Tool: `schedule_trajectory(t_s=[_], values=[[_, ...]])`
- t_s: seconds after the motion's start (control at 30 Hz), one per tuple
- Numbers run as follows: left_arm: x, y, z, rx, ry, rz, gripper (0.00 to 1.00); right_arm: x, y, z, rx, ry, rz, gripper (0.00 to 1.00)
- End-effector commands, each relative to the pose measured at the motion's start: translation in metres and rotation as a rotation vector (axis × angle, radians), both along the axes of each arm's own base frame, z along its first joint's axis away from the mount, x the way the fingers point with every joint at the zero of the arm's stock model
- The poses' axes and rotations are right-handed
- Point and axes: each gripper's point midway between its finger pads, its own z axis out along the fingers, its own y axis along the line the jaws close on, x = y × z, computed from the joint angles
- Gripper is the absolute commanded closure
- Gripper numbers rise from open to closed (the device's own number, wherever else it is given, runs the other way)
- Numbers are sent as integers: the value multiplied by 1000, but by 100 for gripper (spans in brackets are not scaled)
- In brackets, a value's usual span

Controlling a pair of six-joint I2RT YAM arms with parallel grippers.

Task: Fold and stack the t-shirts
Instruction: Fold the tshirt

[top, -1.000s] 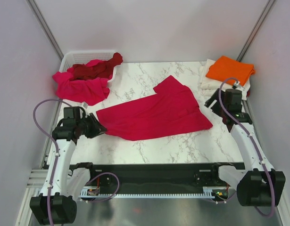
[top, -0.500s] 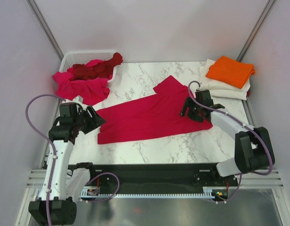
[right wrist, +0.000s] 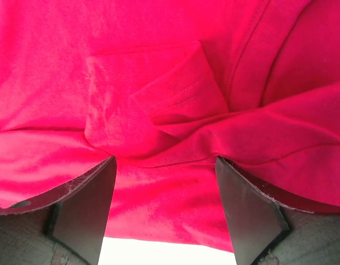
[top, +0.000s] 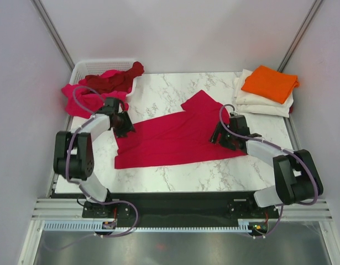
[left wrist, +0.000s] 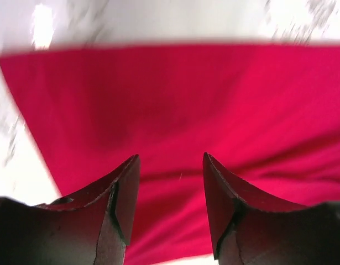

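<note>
A crimson red t-shirt (top: 175, 138) lies spread in a long band across the marble table (top: 175, 94). My left gripper (top: 124, 125) hovers open over its upper left corner; in the left wrist view the gripper (left wrist: 170, 161) has only red cloth (left wrist: 175, 94) below it. My right gripper (top: 220, 135) stands open and low over the shirt's right part; between its fingers (right wrist: 89, 204) I see a rumpled sleeve fold (right wrist: 170, 96). An orange t-shirt (top: 270, 83) lies folded on cream-white ones (top: 262, 102) at the back right. Magenta-pink (top: 88, 99) and dark maroon (top: 111, 81) t-shirts spill from the basket.
The white plastic basket (top: 98, 65) stands at the back left corner. Grey walls close in the table on three sides. Bare marble shows behind the red shirt and along the front edge (top: 175, 179).
My left gripper opened and swung from the table's left edge to the shirt's upper left corner. My right gripper came from beside the stack onto the shirt's right part. The shirt's lower left corner came to lie flat.
</note>
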Motion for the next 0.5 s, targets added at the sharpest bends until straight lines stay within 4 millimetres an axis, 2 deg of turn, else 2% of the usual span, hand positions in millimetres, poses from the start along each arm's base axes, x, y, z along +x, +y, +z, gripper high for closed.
schedule_trajectory(t_s=[0.0, 0.03, 0.07, 0.1, 0.13, 0.23, 0.27, 0.3, 0.33, 0.4, 0.43, 0.47], values=[[67, -3, 8, 88, -125, 15, 44, -54, -18, -32, -45, 160, -69, 18], [72, -4, 3, 106, -121, 1, 44, -69, -21, -39, -48, 189, -77, 18], [78, -9, 0, 121, -121, -15, 45, -73, -20, -33, -34, 171, -87, 18], [82, -8, -16, 155, -93, -17, 45, -84, -21, -34, -37, 194, -91, 17], [93, -10, -11, 172, -116, -34, 45, -91, -23, -31, -30, 190, -110, 17], [110, -17, -22, 245, -124, -73, 46, -116, -28, -32, -51, 229, -120, 12], [113, -22, -22, 253, -128, -87, 46, -117, -26, -24, -30, 201, -117, 10], [122, -26, -18, 256, -147, -94, 46, -124, -23, -24, -24, 207, -105, 6], [125, -29, -25, 263, -140, -116, 46, -128, -22, -21, -10, 201, -106, 5], [133, -41, -23, 286, -164, -163, 47, -133, -14, -17, 28, 213, -87, 2], [145, -47, -16, 312, -197, -205, 46, -130, -11, -12, 33, 204, -82, 2], [149, -54, -12, 339, -216, -234, 46, -129, -11, -10, 21, 199, -76, 2]])
